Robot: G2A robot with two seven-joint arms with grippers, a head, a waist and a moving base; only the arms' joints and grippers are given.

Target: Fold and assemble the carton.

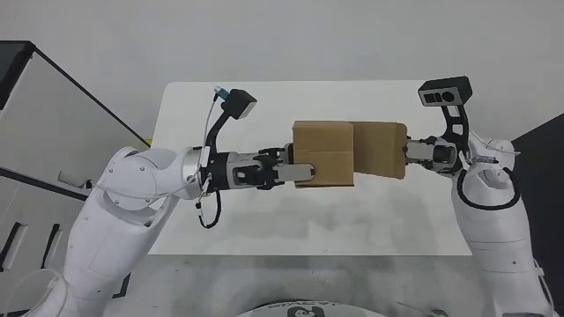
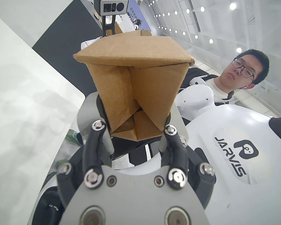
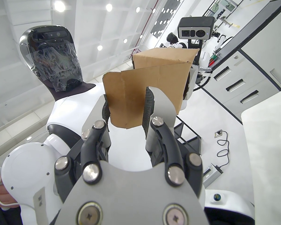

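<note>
top view first: the brown carton [image 1: 348, 151] hangs mid-picture over the white surface [image 1: 264, 220], stretched sideways between the two arms. the left tool [image 1: 300, 172] has hold of one end and the right tool [image 1: 410, 151] meets the opposite end, so they face each other with the box between them. the half by the left tool looks like a squared-up tube with a crease along it. the half by the right tool is a flatter panel.

left wrist view: the left tool [image 2: 135, 111] is clenched across the open end of the carton [image 2: 133, 71], one finger [image 2: 91, 111] outside each side wall. you look straight into the box. inner flaps are folded in close to the tool, and the body is squashed into a sort of wedge rather than square. the carton is held in the air, with the surface [image 2: 25, 83] off to one side. the right arm's wrist camera [image 2: 110, 2] pokes out past the far end of the box.

right wrist view: the right tool [image 3: 130, 104] is part open, its fingertips up against a single flap of the carton [image 3: 154, 80], one ribbed pad [image 3: 148, 108] on the near face and the other finger at the flap's edge. the rest of the box runs away toward the left arm's wrist camera [image 3: 196, 28]. a corner of the surface [image 3: 267, 129] shows beside it.
</note>
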